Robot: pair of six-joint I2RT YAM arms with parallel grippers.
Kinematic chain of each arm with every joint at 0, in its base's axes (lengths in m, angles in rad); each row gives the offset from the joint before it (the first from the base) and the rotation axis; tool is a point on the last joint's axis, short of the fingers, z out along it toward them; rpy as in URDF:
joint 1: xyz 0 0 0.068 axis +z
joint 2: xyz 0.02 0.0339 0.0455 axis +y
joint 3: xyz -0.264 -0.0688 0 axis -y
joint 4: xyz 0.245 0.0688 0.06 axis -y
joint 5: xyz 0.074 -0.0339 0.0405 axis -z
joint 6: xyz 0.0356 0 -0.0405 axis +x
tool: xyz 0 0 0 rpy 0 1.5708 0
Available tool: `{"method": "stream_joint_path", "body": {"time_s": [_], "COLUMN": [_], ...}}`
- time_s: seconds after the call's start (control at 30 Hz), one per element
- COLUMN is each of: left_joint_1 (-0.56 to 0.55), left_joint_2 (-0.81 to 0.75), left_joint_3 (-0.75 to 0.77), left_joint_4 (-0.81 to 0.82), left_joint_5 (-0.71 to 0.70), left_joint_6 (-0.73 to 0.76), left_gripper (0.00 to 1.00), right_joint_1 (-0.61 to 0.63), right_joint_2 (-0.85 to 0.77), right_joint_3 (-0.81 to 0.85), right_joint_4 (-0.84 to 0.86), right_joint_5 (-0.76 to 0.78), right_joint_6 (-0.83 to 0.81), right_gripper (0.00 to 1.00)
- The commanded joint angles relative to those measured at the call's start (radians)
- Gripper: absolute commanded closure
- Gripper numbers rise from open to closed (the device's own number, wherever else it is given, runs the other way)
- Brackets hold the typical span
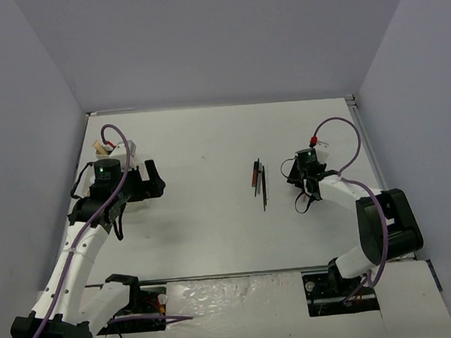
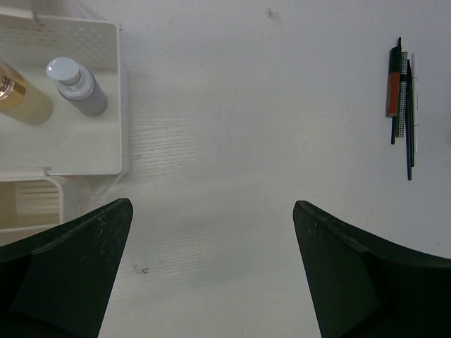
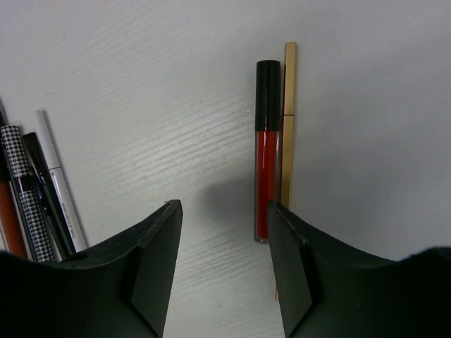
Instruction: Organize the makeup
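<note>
Right claw (image 3: 222, 208) is released, jaws spread, nothing between them, low over the table (image 3: 176, 84). A red lip gloss tube (image 3: 266, 151) with a black cap lies just beside one fingertip, and a gold pencil (image 3: 289, 120) lies along its far side, touching or nearly touching it. Apart from these, mid-table between the two arms, lies a bundle of pencils and tubes (image 3: 35, 190): orange, houndstooth, black and white. Left claw (image 2: 211, 204) is also released, jaws wide, over bare table. Near it is a white tray (image 2: 118, 91). One compartment holds a grey bottle (image 2: 79, 88) and a gold bottle (image 2: 17, 95), side by side.
</note>
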Motion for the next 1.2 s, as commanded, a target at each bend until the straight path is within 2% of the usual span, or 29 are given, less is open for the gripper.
{"method": "stream_joint_path", "body": {"time_s": [0.0, 0.47, 0.87, 1.03, 1.17], "left_joint_1": [-0.005, -0.005, -0.005, -0.004, -0.005], "left_joint_2": [-0.01, -0.009, -0.01, -0.007, 0.007], "left_joint_3": [0.054, 0.053, 0.051, 0.055, 0.08], "left_joint_4": [0.045, 0.045, 0.046, 0.055, 0.059], "left_joint_5": [0.007, 0.004, 0.003, 0.024, 0.101], "left_joint_6": [0.006, 0.007, 0.006, -0.005, -0.064], "left_gripper": [0.03, 0.03, 0.03, 0.03, 0.03], "right_joint_1": [-0.011, -0.012, -0.007, 0.005, 0.071], "right_joint_2": [0.026, 0.078, 0.143, 0.124, 0.001], "right_joint_3": [0.017, 0.021, 0.048, 0.052, 0.035], "right_joint_4": [0.068, 0.081, 0.079, 0.086, 0.131], "right_joint_5": [0.002, 0.007, 0.007, -0.013, -0.038], "right_joint_6": [0.008, 0.011, 0.008, -0.006, -0.061], "right_gripper": [0.52, 0.57, 0.8, 0.99, 1.0]}}
